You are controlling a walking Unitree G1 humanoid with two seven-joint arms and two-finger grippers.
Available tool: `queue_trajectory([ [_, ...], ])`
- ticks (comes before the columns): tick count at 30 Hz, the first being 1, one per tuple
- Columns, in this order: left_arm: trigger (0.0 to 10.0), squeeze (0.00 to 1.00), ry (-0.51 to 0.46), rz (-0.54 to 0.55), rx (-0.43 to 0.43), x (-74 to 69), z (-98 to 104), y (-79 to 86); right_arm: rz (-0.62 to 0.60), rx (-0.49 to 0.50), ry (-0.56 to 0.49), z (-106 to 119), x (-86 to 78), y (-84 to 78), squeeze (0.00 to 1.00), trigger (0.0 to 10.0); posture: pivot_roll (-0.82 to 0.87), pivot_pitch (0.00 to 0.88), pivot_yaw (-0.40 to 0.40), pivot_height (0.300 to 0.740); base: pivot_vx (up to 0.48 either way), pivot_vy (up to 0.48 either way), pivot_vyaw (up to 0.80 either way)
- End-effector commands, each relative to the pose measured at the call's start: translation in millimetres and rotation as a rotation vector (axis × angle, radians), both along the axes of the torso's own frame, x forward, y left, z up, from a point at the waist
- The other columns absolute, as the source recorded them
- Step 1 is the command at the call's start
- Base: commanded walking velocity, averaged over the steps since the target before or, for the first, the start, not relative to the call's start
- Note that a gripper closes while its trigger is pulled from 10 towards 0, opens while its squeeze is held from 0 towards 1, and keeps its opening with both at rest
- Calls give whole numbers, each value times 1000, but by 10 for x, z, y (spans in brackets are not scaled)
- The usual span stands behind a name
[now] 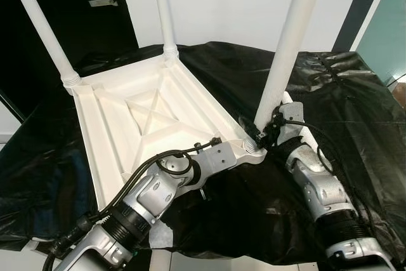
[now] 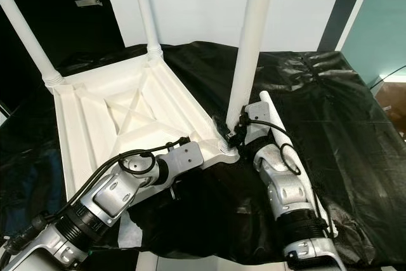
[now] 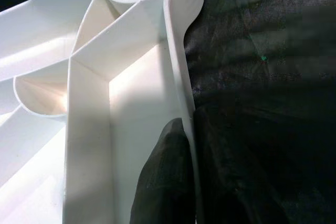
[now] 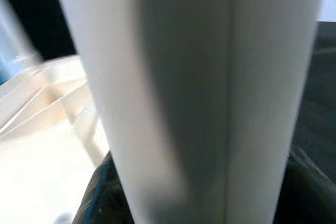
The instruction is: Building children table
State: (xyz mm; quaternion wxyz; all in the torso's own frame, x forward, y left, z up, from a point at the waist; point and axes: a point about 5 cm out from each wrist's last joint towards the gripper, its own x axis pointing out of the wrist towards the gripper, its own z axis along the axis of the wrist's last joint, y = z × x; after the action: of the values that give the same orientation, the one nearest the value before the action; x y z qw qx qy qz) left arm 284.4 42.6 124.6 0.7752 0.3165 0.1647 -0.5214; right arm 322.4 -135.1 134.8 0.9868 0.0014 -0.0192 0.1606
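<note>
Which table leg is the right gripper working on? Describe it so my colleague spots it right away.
Find the white tabletop lying upside down on the black sheet. Three white legs stand up from its corners. It is the leg at the near right corner, closest to the robot, with the right gripper closed around its base; the other two stand untouched at the far corners.

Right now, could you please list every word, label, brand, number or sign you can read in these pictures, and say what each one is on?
None: no readable text stands on the upturned white tabletop, its white legs, the black sheet, the left gripper or the right gripper.
</note>
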Motion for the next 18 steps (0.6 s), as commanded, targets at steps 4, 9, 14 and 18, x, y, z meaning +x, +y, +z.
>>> queue_trajectory([
  [4,10000,0,-140,6,-53,33,242,-67,-277,-45,243,-496,-112,-6,0,10000,-32,5,22,740,0,0,0],
  [9,10000,0,-143,16,-57,46,251,-67,-393,-108,212,-456,-125,151,0,10000,-32,4,17,740,0,0,0],
  [14,10000,0,-144,18,-55,49,245,-63,-353,-159,194,-482,-160,174,0,10000,-35,4,16,740,0,0,0],
  [18,10000,0,-151,25,-56,72,263,-50,-376,-170,192,-553,-215,76,0,10000,-33,1,14,740,0,0,0],
])
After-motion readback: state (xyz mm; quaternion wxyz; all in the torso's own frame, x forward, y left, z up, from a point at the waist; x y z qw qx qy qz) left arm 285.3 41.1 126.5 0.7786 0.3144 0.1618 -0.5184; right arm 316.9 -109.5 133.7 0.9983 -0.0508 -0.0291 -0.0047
